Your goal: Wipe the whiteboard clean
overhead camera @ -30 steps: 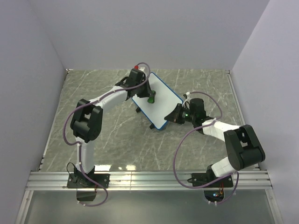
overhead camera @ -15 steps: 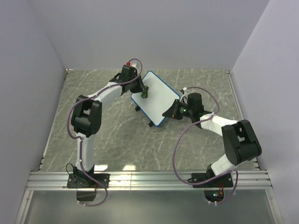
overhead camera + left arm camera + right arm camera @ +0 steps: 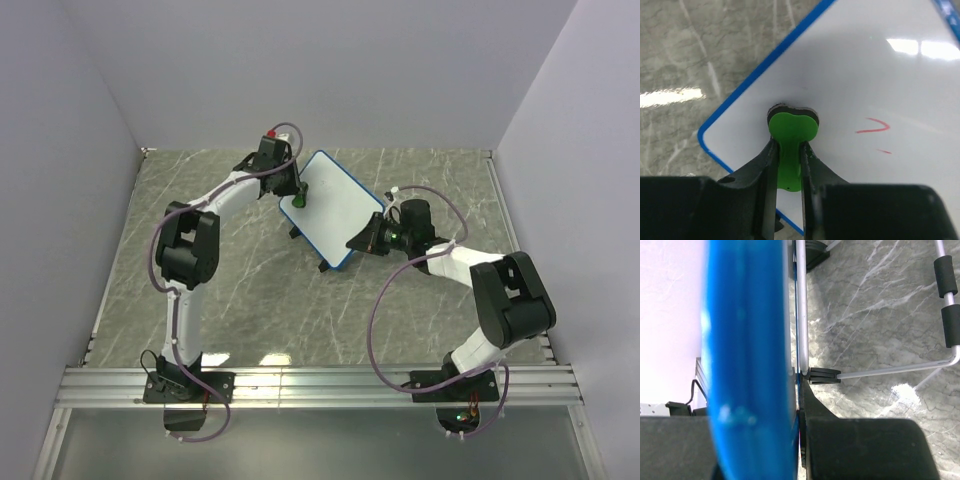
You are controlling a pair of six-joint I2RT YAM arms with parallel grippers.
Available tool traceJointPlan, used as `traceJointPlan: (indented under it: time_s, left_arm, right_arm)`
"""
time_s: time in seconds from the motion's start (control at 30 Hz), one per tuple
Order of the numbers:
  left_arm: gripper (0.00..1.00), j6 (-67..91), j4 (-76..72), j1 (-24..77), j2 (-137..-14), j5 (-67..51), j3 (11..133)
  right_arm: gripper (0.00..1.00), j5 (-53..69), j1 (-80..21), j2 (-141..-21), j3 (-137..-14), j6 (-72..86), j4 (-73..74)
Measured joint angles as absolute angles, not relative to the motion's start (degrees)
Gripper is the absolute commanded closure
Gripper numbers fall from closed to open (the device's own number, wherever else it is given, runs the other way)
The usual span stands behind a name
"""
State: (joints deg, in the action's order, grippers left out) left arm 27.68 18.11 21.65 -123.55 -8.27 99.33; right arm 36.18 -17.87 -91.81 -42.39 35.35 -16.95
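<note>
Now your left pincer (image 3: 789,150) pinches the smooth green plastic handle of the eraser (image 3: 791,125). Its dark felt pad is pressed flat on the glossy white whiteboard (image 3: 880,75), near a rounded blue-rimmed corner. A thin curved red mark (image 3: 872,127) lies just beside the eraser. Your right pincer (image 3: 755,412) is clamped on the whiteboard's blue rim, beside its thin metal stand (image 3: 880,371) on the veined grey marble worktop (image 3: 880,315).

Blue-framed whiteboard (image 3: 338,206) stood on marble counter (image 3: 250,285); left claw (image 3: 298,194) held green eraser (image 3: 301,200) at its corner; right claw (image 3: 362,241) met its edge.
</note>
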Motion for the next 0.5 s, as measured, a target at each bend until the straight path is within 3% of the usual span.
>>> traceJointPlan:
  time_s: [0.5]
  left_arm:
    - [1.00, 26.8, 21.3, 29.8, -125.6, -7.8, 111.3]
  right_arm:
    - [1.00, 36.1, -17.9, -93.4, -42.8, 36.6, -18.6]
